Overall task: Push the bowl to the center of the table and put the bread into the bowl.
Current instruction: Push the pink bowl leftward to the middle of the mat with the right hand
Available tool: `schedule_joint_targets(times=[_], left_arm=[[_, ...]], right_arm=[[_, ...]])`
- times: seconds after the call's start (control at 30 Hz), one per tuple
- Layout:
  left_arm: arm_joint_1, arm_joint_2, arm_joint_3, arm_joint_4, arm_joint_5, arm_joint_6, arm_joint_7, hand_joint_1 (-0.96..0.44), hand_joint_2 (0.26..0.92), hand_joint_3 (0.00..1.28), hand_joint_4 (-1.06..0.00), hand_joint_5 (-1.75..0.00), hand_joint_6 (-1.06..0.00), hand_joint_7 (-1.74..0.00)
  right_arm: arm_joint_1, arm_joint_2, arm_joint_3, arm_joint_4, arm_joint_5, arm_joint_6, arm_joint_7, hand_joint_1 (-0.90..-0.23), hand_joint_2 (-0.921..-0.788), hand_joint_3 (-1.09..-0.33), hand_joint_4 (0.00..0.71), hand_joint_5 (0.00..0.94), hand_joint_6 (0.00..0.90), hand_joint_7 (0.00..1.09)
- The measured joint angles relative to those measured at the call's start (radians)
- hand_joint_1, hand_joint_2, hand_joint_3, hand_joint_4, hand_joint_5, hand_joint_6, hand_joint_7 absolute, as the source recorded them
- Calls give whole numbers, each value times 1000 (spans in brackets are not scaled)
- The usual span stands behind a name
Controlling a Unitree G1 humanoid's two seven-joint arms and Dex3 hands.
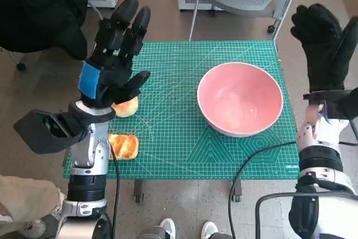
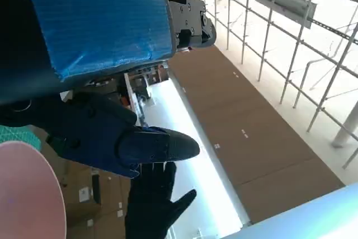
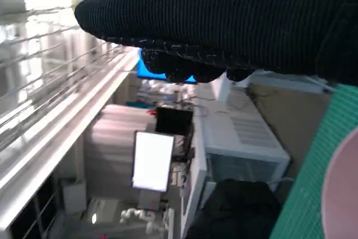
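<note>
Resting empty on the green-matted bench (image 1: 168, 160): glossy pink bowl (image 1: 240, 99), two toasted bread pieces (image 1: 123, 145); both hands (image 1: 114, 62) (image 1: 321, 43) raised, fingers released.

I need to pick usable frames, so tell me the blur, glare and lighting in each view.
Head view: evenly lit and sharp; the pink bowl and bread read clearly. Left wrist view: bright overexposed ceiling light behind the left hand, which is dark. Right wrist view: soft, blurry background, right hand fills the top.
</note>
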Motion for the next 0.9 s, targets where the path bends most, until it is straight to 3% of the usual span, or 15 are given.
schedule_joint_targets(times=[0.47, 0.9], left_arm=[[23, 1, 0, -51, 0, 25, 8, -522, 921, 295, -52, -1, 1, -366], [43, 2, 2, -77, 0, 44, 18, -511, 921, 294, -46, 0, 1, -338]], right_arm=[[9, 0, -18, 34, -5, 95, -34, -690, -921, -960, 304, 18, 397, 50], [24, 3, -20, 46, -44, 153, -83, -714, -921, -951, 379, 38, 441, 73]])
